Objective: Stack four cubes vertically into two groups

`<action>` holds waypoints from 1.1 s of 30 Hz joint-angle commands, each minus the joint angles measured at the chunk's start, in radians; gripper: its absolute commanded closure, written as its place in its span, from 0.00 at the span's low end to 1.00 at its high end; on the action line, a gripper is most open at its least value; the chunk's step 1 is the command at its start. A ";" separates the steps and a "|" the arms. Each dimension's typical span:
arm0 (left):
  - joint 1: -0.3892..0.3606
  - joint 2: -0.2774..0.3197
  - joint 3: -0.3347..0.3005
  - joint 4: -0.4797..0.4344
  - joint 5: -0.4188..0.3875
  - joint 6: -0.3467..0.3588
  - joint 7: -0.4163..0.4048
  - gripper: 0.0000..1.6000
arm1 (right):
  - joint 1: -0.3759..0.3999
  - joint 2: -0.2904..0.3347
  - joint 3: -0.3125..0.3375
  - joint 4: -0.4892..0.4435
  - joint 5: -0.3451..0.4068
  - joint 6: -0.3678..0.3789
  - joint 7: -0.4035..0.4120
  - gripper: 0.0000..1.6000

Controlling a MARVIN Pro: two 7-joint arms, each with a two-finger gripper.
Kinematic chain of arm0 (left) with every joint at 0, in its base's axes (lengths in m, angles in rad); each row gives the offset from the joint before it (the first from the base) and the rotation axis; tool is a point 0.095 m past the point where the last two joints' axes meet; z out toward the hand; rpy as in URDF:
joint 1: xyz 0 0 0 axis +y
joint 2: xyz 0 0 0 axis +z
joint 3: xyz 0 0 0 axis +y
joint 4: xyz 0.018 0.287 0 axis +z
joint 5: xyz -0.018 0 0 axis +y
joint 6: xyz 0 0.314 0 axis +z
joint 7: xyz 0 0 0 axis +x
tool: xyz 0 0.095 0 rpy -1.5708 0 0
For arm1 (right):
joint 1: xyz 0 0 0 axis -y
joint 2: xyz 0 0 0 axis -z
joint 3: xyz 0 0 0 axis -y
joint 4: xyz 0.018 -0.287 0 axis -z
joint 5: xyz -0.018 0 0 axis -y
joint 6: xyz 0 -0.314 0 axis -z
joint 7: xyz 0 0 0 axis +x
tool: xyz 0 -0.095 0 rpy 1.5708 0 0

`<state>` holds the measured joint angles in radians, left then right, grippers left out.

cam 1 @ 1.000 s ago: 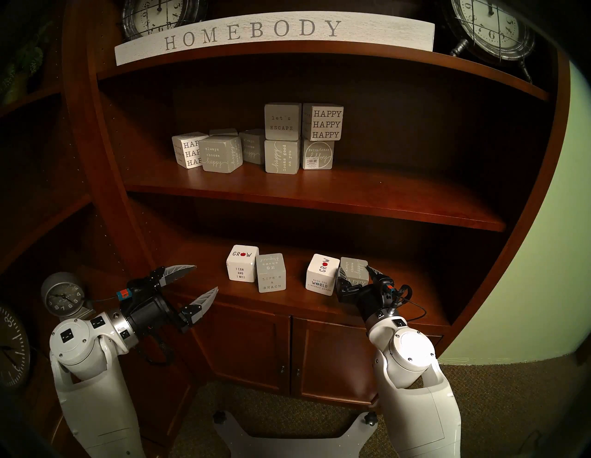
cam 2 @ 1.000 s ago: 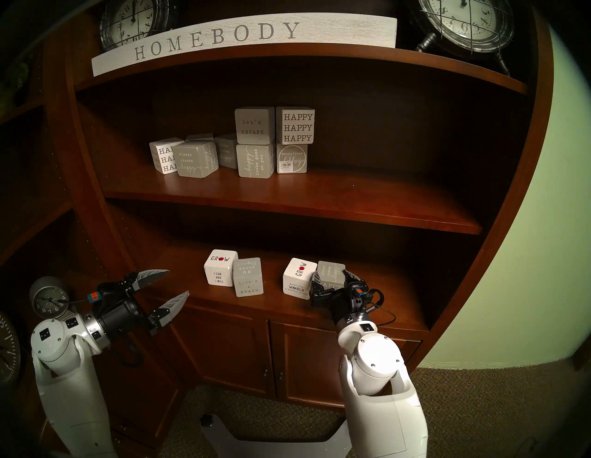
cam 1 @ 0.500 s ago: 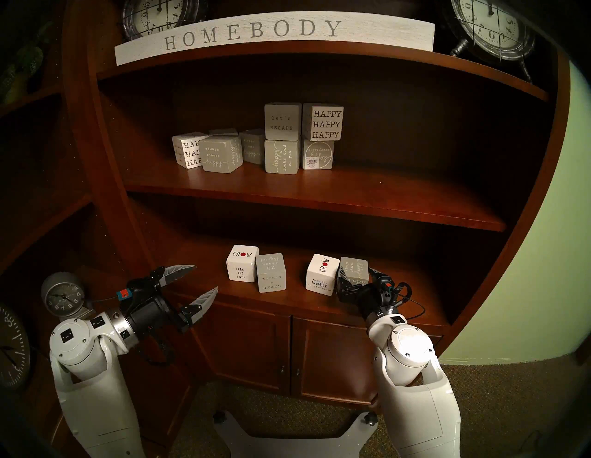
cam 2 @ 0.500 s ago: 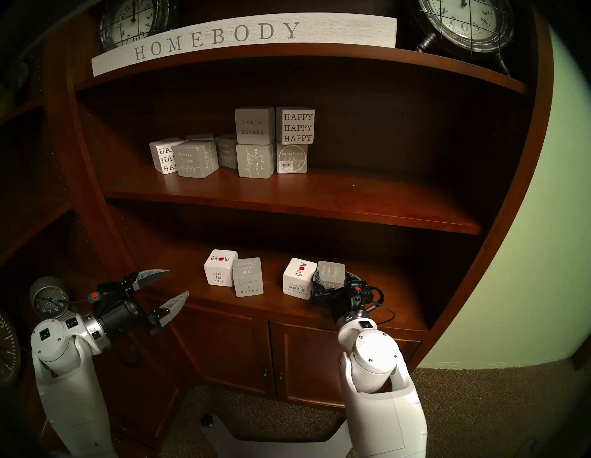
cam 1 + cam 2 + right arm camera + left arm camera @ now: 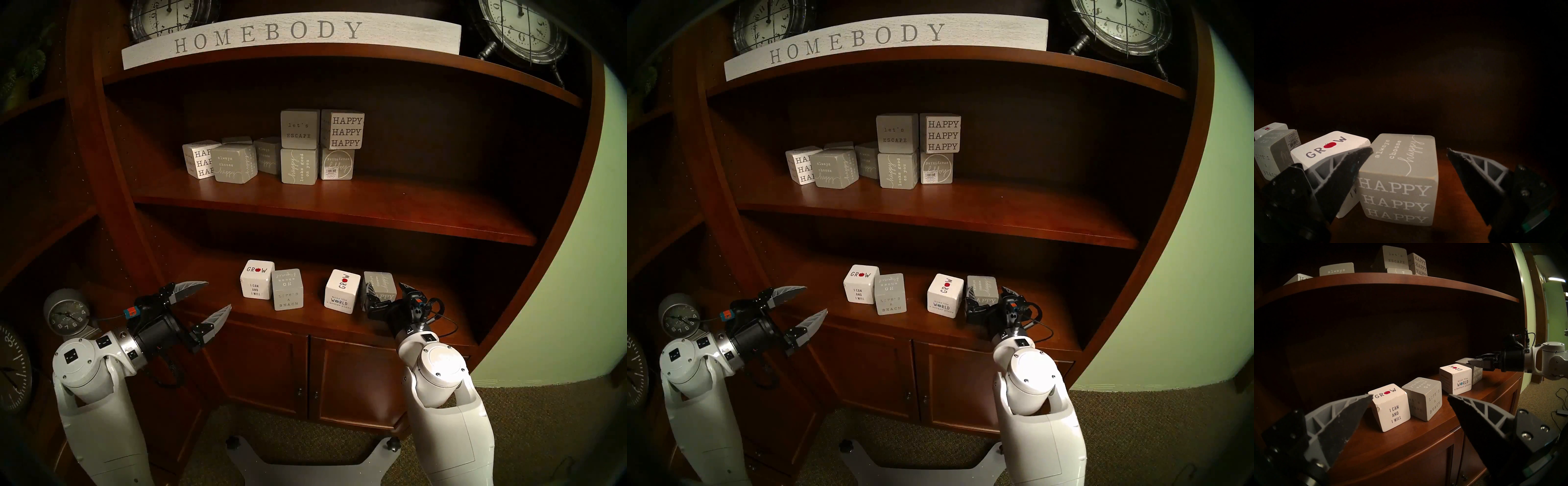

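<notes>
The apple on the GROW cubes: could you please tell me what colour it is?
Red, replacing the O on each white GROW cube; clearest in the right wrist view.

This looks like a living room at home: a dark cherry-wood bookcase [image 5: 339, 217] with cupboard doors [image 5: 353, 380] below, standing on brown carpet [image 5: 543, 424] against a pale green wall [image 5: 559, 271]. Its shelves carry pure decoration, a white "HOMEBODY" sign [image 5: 288, 37], wire-caged clocks [image 5: 522, 30] and lettered slogan cubes [image 5: 300, 147]

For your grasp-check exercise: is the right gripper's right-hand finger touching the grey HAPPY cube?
Apart. The right wrist view shows bare shelf between that fingertip and the grey HAPPY cube.
</notes>
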<state>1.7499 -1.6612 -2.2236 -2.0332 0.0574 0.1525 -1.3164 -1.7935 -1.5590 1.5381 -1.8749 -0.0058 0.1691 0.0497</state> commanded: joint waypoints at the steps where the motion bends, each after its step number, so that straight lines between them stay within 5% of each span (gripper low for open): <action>1: 0.001 0.002 0.003 -0.012 -0.003 0.000 0.002 0.00 | -0.023 0.010 0.000 -0.018 0.010 -0.026 0.021 0.00; 33: 0.001 0.002 0.003 -0.012 -0.003 0.000 0.002 0.00 | 0.028 0.064 0.033 0.013 0.088 -0.013 0.162 0.00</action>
<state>1.7499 -1.6612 -2.2235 -2.0332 0.0574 0.1525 -1.3164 -1.7794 -1.5021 1.5759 -1.8614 0.0782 0.1784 0.1954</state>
